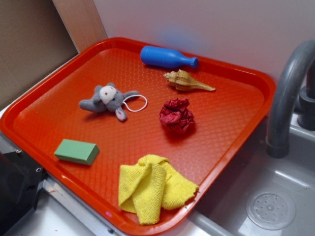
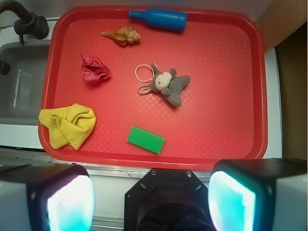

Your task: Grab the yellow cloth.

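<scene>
Claw (image 2: pixel 151 197) pads wide apart, empty, high over the tray (image 2: pixel 216 130). Yellow cloth (image 2: pixel 67 125) sits at its near corner; I'd pinch the thick folded middle.

One red tray (image 1: pixel 64 147); one yellow cloth (image 1: pixel 152 188); one dark red fabric wad (image 1: pixel 176 116); one grey plush toy (image 1: pixel 108 100); one blue bottle (image 1: pixel 167 57); one seashell (image 1: pixel 187 81); one green block (image 1: pixel 77 151).

The yellow cloth (image 1: pixel 153 189) (image 2: pixel 67 124) lies crumpled in floppy folds at a tray corner.
</scene>
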Available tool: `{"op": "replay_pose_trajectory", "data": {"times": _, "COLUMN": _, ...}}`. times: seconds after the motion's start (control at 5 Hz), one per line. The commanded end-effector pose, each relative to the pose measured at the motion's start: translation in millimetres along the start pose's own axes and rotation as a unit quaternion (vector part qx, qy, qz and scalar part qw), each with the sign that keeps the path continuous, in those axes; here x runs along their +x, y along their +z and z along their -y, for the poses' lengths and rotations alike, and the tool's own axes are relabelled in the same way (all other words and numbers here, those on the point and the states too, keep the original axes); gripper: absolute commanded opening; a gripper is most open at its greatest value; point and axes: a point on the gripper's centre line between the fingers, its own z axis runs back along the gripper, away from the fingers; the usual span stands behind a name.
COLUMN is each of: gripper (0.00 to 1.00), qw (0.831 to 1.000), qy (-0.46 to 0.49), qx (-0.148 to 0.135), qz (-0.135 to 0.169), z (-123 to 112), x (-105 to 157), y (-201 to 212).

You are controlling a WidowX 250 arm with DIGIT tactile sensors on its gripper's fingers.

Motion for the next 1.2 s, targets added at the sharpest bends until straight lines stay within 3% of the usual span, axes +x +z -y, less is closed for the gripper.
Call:
{"op": "replay_pose_trajectory", "data": {"times": 0.0, "gripper": 1.0, "qw": 1.0, "qy": 0.0, "qx": 0.0, "qz": 0.0, "z": 0.0, "x": 0.0, "y": 0.0}}
{"op": "replay_pose_trajectory", "data": {"times": 0.2, "gripper": 1.0, "qw": 0.997, "qy": -0.071, "qx": -0.002, "qz": 0.017, "z": 3.1, "x": 23.1, "y": 0.3}}
{"op": "replay_pose_trajectory", "data": {"times": 0.4, "gripper": 1.0, "qw": 0.979, "qy": -0.199, "qx": 0.025, "qz": 0.03, "z": 15.7, "x": 51.6, "y": -8.0}}
{"op": "replay_pose_trajectory", "data": {"times": 0.6, "gripper": 1.0, "qw": 0.945, "qy": -0.324, "qx": 0.038, "qz": 0.013, "z": 41.1, "x": 62.1, "y": -21.2}}
{"op": "replay_pose_trajectory", "data": {"times": 0.8, "gripper": 1.0, "qw": 0.895, "qy": -0.443, "qx": 0.037, "qz": -0.028, "z": 90.1, "x": 59.3, "y": -53.2}}
{"op": "replay_pose_trajectory", "data": {"times": 1.0, "gripper": 1.0, "qw": 0.832, "qy": -0.552, "qx": 0.029, "qz": -0.053, "z": 125.4, "x": 41.1, "y": -91.4}}
